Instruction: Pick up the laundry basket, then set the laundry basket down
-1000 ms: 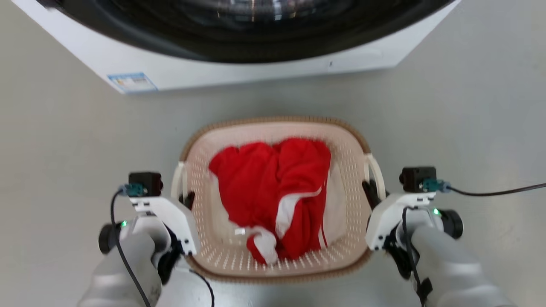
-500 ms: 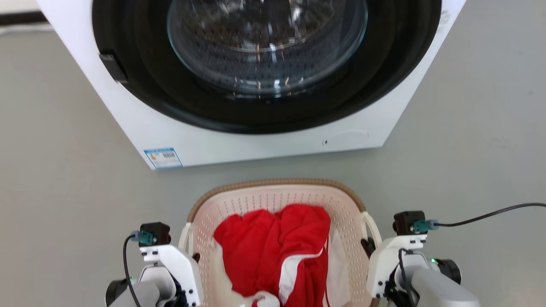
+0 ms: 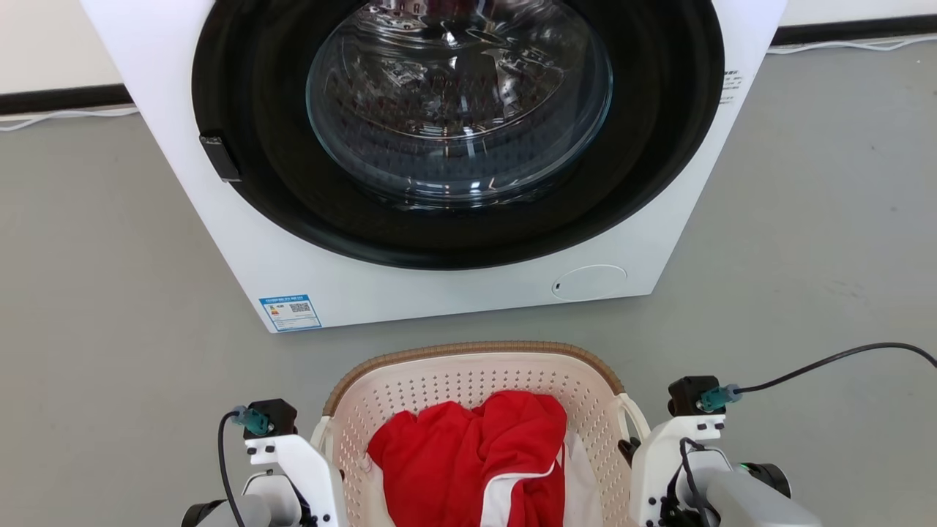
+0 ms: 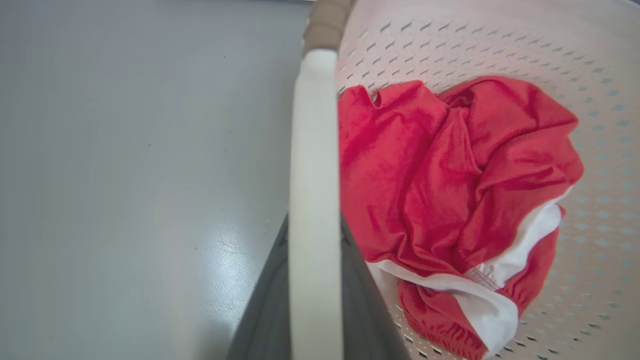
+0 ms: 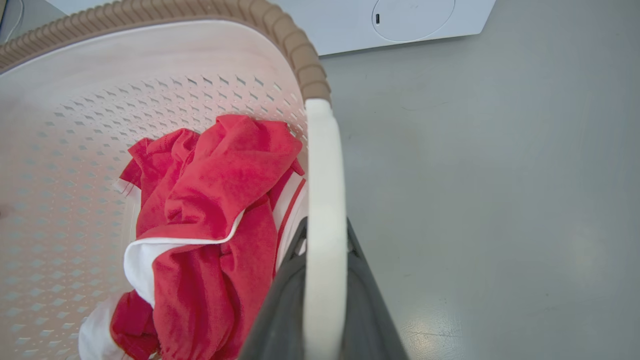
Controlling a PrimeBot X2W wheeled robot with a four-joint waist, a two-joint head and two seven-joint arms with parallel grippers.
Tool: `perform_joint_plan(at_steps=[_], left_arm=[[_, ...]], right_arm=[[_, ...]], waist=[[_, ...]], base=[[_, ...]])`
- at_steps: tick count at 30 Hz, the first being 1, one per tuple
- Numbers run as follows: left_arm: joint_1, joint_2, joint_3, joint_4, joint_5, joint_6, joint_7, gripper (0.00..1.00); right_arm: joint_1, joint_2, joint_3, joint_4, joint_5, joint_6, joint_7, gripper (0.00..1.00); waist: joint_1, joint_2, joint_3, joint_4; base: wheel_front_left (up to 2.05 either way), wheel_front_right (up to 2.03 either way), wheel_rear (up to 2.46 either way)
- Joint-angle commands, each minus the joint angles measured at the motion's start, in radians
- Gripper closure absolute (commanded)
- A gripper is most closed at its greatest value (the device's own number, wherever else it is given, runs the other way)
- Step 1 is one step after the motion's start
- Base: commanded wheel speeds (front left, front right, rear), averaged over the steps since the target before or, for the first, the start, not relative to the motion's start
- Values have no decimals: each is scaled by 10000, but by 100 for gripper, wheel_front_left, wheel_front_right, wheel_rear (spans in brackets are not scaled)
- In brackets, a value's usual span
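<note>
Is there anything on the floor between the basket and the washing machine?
No, just bare grey floor between basket and washing machine, in the head view.

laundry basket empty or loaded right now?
Loaded, not full: a crumpled red-and-white garment lies inside the cream perforated plastic laundry basket, with bare perforated wall showing around it.

**Laundry basket** (image 3: 476, 350): the head view's lower edge cuts off its near half, along with the lower part of the red garment (image 3: 468, 457) inside it. Whether the basket's base touches the floor (image 3: 110, 293) cannot be told.

**Washing machine** (image 3: 439, 289), beyond the basket: its top is cut off by the upper edge. The print on its blue label (image 3: 290, 312) is too small to read.

**Left gripper** (image 4: 315, 225): it straddles the basket's left handle (image 4: 314, 150), which hides the fingers' inner faces. The fingers are blurred, with their bases cut off at the lower edge.

**Right gripper** (image 5: 325, 227): likewise at the right handle (image 5: 324, 160).
</note>
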Motion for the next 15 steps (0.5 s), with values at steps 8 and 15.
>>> perform_joint_plan(at_steps=[8,15], left_arm=[[-171,255,29,-45,-261,-75,200,100],[-188,231,-67,-2,-399,-75,137,100]], right_arm=[[-91,-78,394,-96,331,73,111,100],[-124,-123,624,-103,526,73,45,100]], waist=[[0,0,-157,-81],[0,0,-167,-120]], base=[[0,0,0],[0,0,0]])
